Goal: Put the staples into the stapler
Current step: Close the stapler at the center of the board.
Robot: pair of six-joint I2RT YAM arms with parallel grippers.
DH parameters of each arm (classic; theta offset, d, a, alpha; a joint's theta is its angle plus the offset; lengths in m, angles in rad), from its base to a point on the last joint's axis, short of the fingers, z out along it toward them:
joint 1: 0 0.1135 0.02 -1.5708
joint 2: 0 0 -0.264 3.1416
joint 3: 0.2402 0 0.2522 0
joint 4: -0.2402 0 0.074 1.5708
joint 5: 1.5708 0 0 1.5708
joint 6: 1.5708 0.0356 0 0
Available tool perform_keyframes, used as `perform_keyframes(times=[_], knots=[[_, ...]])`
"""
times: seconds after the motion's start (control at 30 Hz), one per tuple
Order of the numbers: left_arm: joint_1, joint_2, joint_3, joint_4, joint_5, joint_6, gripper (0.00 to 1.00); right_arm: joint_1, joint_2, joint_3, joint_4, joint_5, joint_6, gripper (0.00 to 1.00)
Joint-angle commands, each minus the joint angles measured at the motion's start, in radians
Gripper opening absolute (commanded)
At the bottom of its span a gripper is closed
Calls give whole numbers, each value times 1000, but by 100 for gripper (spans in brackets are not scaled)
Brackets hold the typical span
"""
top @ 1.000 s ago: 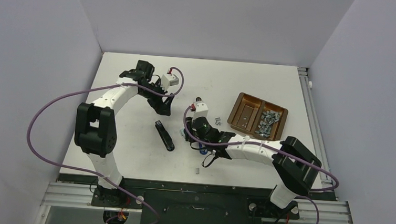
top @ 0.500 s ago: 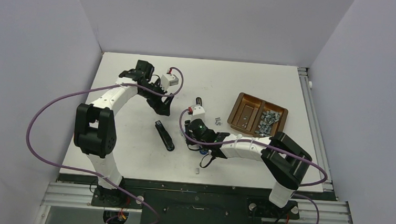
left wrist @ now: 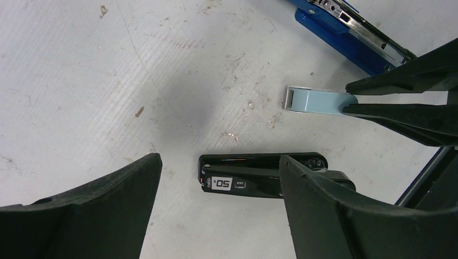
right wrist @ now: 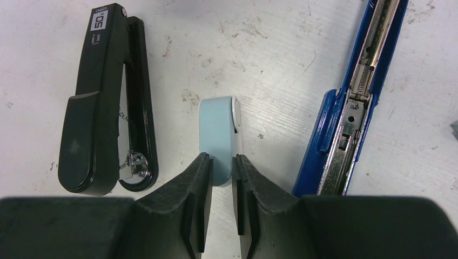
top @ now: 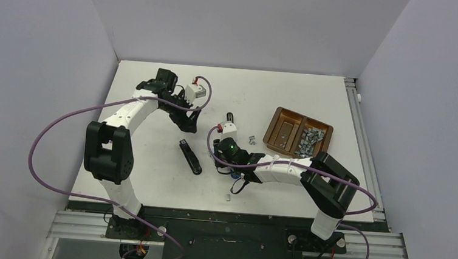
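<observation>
My right gripper [right wrist: 220, 161] is shut on the rear end of a small light-blue stapler [right wrist: 219, 127] that lies on the table; it also shows in the left wrist view [left wrist: 316, 101]. A blue stapler [right wrist: 351, 102] lies opened to its right, with its metal magazine exposed. A black stapler [right wrist: 102, 97] lies shut to its left. My left gripper [left wrist: 219, 162] is open and hovers over the black stapler [left wrist: 259, 175]. The staples [top: 308, 141] are a silver heap in the right compartment of the brown tray [top: 276, 117].
A few loose staples [top: 252, 139] lie on the table left of the tray, and a small grey piece [top: 228, 197] lies near the front edge. The two grippers [top: 189, 127] [top: 223, 162] are close together mid-table.
My right arm has come down a little, with the gripper staying by the light-blue stapler. The left arm has barely moved.
</observation>
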Motion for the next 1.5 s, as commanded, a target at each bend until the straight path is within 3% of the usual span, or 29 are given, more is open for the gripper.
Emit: perform_keyframes(times=[0.0, 0.13, 0.47, 0.77, 0.97, 1.4, 1.43, 1.47], knots=[[1, -71, 11, 11, 7, -10, 77, -1, 20, -13, -22, 2, -9, 21], [3, -80, 9, 13, 7, -12, 77, 0, 18, -12, -31, 4, -12, 23], [2, -94, 12, 21, 7, -21, 79, -1, -110, 60, -132, 65, -34, 42], [0, -52, 80, 0, 12, -1, 81, -7, -274, -10, -267, 145, 13, 50], [-15, 21, 182, -24, 20, 11, 82, -9, -279, -78, -312, 150, 63, 52], [-61, 118, 290, -22, 29, 28, 85, 6, -218, -135, -234, 118, 77, 51], [-63, 123, 293, -22, 39, 42, 85, 7, -207, -134, -227, 117, 77, 51], [-62, 128, 297, -19, 48, 57, 96, 8, -198, -134, -220, 115, 76, 51]])
